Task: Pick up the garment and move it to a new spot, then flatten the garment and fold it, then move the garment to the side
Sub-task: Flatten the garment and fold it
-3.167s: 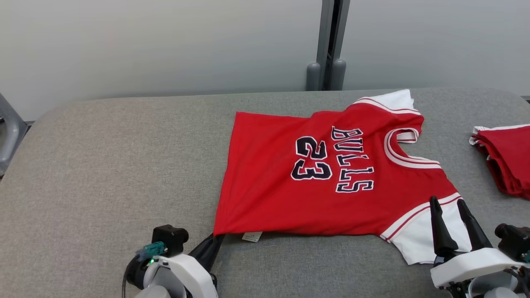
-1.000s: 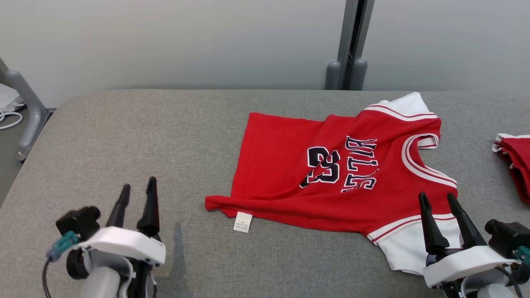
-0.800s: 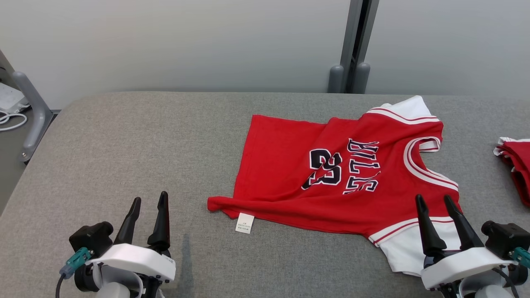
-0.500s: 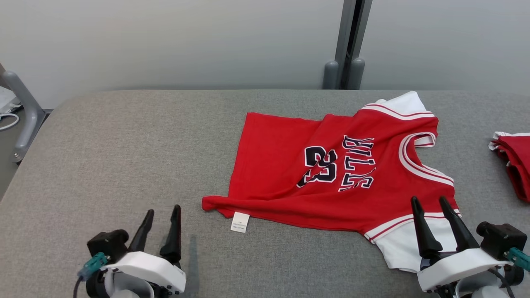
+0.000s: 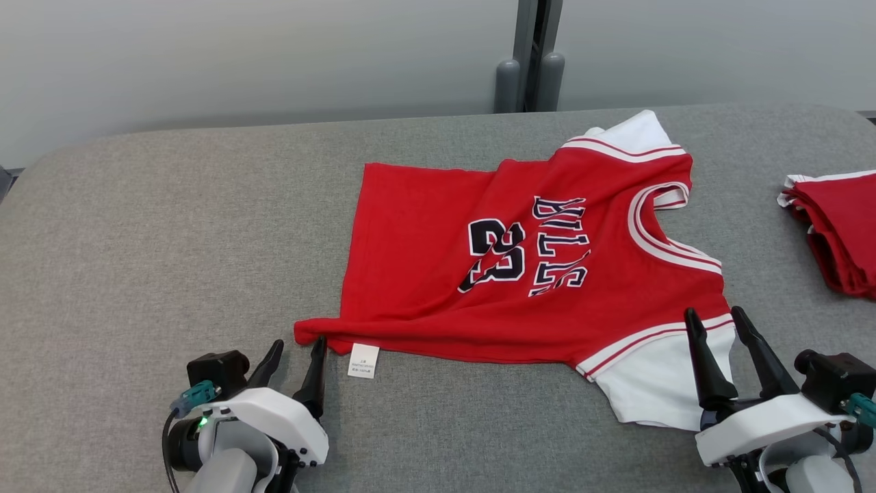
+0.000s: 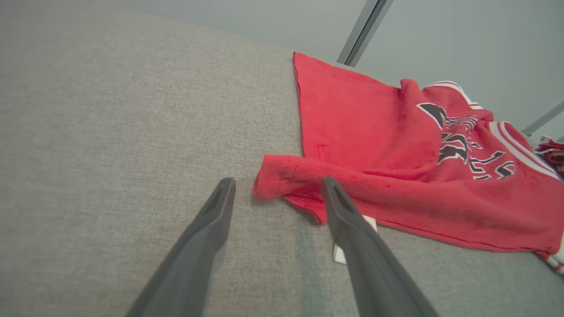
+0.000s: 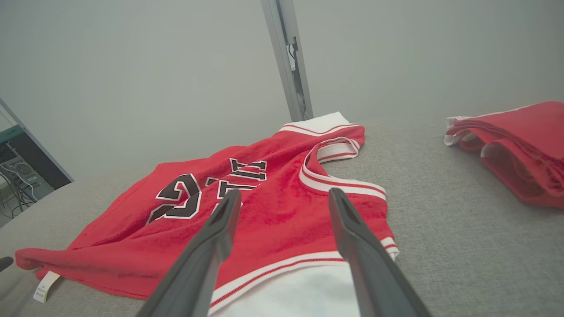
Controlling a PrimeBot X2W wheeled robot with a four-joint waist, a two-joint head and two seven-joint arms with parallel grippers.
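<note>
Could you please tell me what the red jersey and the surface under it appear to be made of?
The red jersey: likely a soft, matte knit, slightly fuzzy; its hem corner bunches limply. The table surface: seemingly a grey woven fabric covering, matte, with a fine heathered weave.

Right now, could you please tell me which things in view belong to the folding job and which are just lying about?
Belongs to the job:
red jersey, spread out, rumpled at its near hem
left tool, open, by the hem corner
right tool, open, by the white sleeve

Just lying about:
folded red pile, off to the right
grey post, behind the table
</note>
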